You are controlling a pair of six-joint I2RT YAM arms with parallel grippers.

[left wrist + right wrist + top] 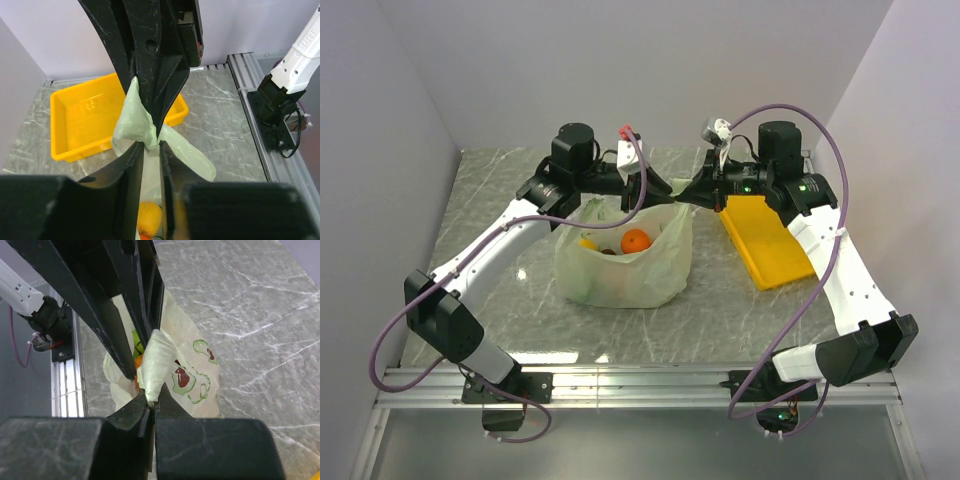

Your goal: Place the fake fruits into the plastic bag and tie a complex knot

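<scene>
Between right fingers [145,412] — plastic bag [620,275] handle [156,357] pinched; left fingers [136,159] around it, grip unclear. Fake fruits [636,240] below, bagged. Tying stage — next needs firm left grip.

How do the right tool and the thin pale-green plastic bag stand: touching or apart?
Touching. In the right wrist view the right tool pinches the twisted handle of the plastic bag.

Left gripper [151,147] jaws stand narrowly apart at bottom centre, a pale-green strip of the plastic bag [132,122] passing between them; firm clamping cannot be confirmed. Right gripper [147,100] descends from above, pinching the same strip. A yellow-orange fruit [149,217] shows below. A yellow tray [85,115] sits behind on the marbled worktop [220,125].
</scene>
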